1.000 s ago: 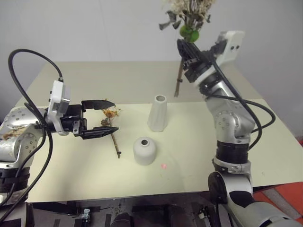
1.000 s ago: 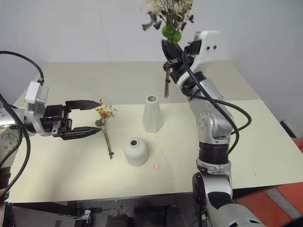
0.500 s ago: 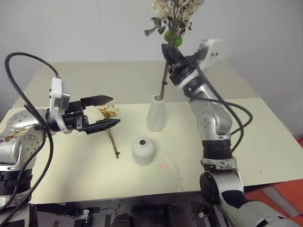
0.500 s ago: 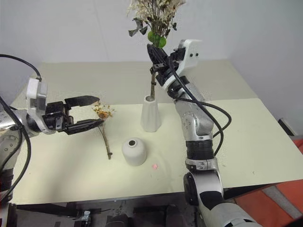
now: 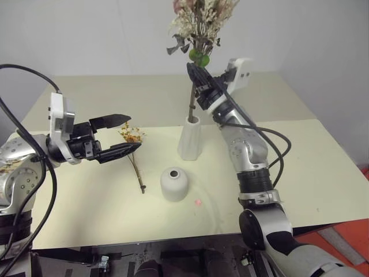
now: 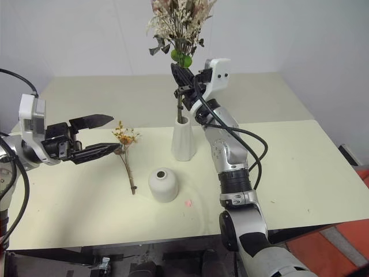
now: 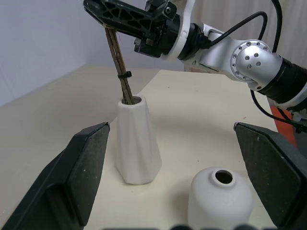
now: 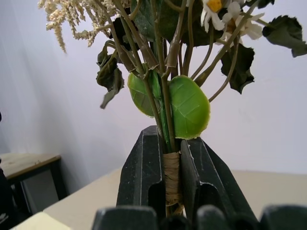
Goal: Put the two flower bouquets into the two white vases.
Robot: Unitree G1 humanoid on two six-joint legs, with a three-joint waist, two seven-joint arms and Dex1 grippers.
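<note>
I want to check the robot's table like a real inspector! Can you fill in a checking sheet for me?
Surface: pale cream table, with a small pink spot.
Job's things: large bouquet has its stems in the tall vase; small bouquet lies flat; round vase is empty.
Clutter: nothing seen.
Grippers: right gripper shut on the large bouquet; left gripper open, near the small bouquet.
Cables: black cables loop along both arms.
Surroundings: plain white wall.
</note>
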